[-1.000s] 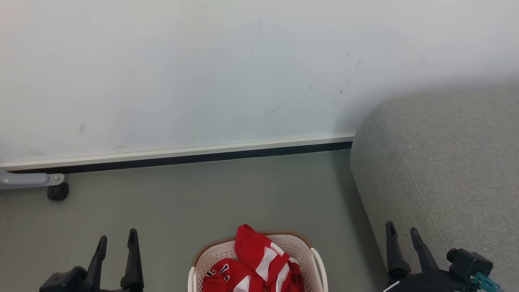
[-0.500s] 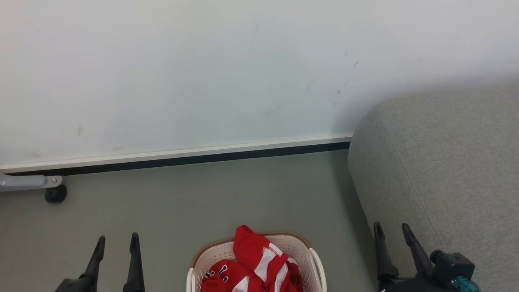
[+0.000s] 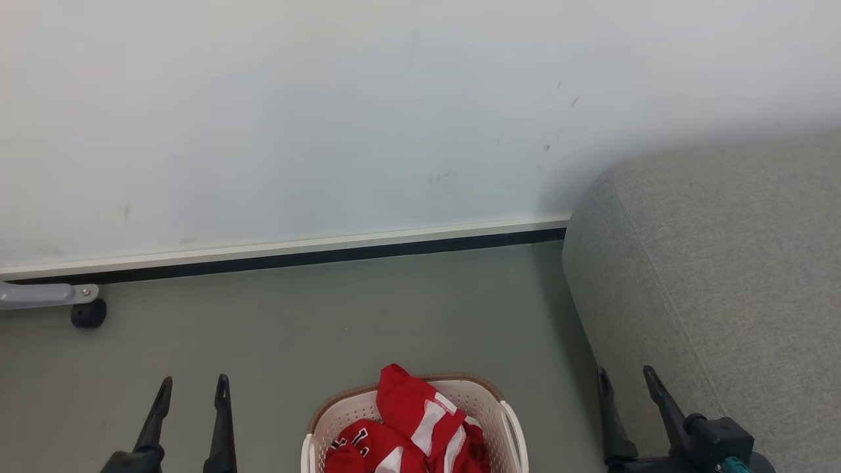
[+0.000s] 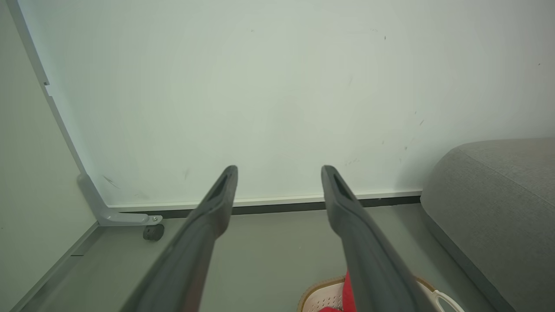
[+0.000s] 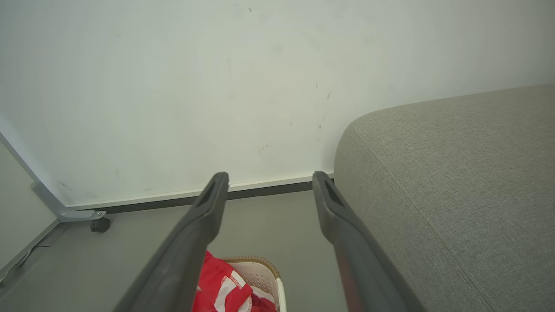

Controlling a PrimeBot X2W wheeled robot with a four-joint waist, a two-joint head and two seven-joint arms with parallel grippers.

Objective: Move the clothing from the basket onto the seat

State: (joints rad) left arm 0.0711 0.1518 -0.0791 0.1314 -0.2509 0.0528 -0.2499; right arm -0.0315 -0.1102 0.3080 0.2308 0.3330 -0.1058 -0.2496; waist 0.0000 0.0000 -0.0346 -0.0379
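Note:
The cream basket (image 3: 509, 424) with a brown rim stands on the floor at the bottom centre of the head view, holding the red clothing (image 3: 410, 420) with white stripes and dark lettering. The grey seat (image 3: 716, 276) fills the right side. My left gripper (image 3: 192, 385) is open to the left of the basket, nothing between its fingers. My right gripper (image 3: 624, 376) is open between the basket and the seat's side. In the left wrist view my left gripper (image 4: 279, 171) shows above the basket (image 4: 318, 294). In the right wrist view my right gripper (image 5: 269, 177) shows over the clothing (image 5: 221, 281) and seat (image 5: 455, 173).
A white wall panel (image 3: 328, 131) with a dark base strip runs behind. Its grey metal foot with a black caster (image 3: 87, 314) stands at the far left on the grey-green floor (image 3: 341, 322).
In the head view the right gripper has shifted left, toward the basket. The clothing and basket lie as before.

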